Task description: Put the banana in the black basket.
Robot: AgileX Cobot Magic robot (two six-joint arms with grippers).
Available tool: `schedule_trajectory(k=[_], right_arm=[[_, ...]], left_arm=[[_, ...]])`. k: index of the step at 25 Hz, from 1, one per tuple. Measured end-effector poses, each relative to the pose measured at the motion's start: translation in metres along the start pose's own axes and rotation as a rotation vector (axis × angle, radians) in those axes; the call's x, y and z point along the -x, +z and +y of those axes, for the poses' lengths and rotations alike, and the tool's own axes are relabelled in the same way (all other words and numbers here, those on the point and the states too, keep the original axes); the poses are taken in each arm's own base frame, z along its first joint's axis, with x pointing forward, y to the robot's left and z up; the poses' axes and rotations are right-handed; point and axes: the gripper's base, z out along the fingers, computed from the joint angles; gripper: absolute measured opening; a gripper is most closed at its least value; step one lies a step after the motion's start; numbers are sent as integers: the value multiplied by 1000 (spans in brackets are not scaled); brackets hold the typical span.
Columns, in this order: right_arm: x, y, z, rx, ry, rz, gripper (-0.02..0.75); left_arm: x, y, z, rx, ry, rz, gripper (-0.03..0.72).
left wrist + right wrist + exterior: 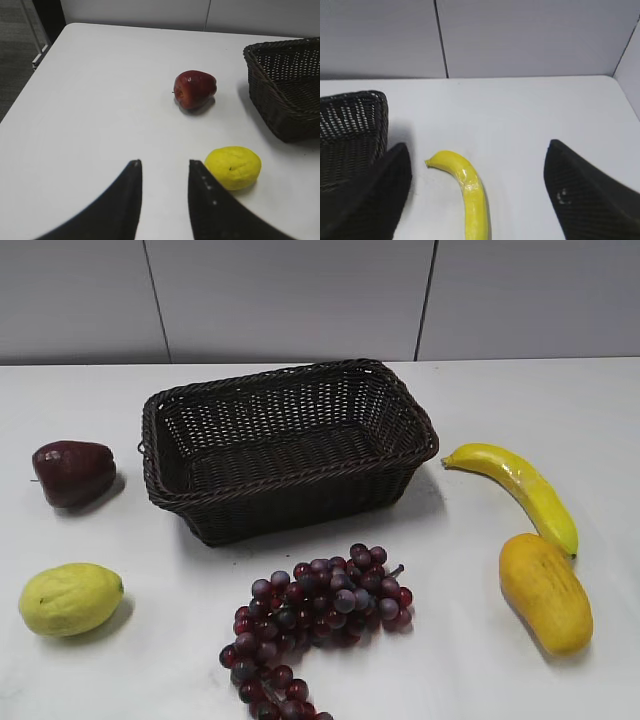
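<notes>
Left gripper idle, right one moving, neither on fruit; right gripper (477, 192) spread wide, jaws either side of banana (470, 192), moving above, no contact; left gripper (165, 192) parted too, holding nothing, lemon (233, 167) just beside its tip; banana (520, 490) on table, right of black basket (290, 445), mango (545, 590) near its lower end; basket looks empty; risks, imo: glossy curved skin slips as jaws pinch; descent w/ left jaw close to basket wall clips wicker.
</notes>
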Motion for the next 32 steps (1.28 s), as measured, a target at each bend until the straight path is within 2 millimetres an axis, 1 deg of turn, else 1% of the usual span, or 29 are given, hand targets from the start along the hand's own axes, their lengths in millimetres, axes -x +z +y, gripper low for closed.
schedule_trajectory(k=[3, 6, 7, 11, 14, 16, 20, 23, 27, 32], right_arm=[[10, 34, 0, -2, -6, 144, 661], [12, 68, 0, -3, -15, 290, 661], [13, 77, 1, 0, -22, 327, 661], [7, 115, 4, 14, -55, 460, 661], [-6, 143, 6, 18, -63, 551, 657], [-19, 160, 5, 17, -67, 610, 655], [-43, 185, 5, 17, -67, 704, 649], [-60, 198, 4, 17, -67, 758, 645], [-77, 213, 4, 17, -67, 798, 636], [-95, 226, 4, 17, -67, 828, 628]], left_arm=[[0, 0, 0, 0, -2, 0, 235], [0, 0, 0, 0, -2, 0, 235], [0, 0, 0, 0, -1, 0, 235], [0, 0, 0, 0, -1, 0, 235], [0, 0, 0, 0, 0, 0, 235], [0, 0, 0, 0, -1, 0, 235], [0, 0, 0, 0, -1, 0, 235], [0, 0, 0, 0, 0, 0, 235], [0, 0, 0, 0, 0, 0, 235], [0, 0, 0, 0, -1, 0, 235]])
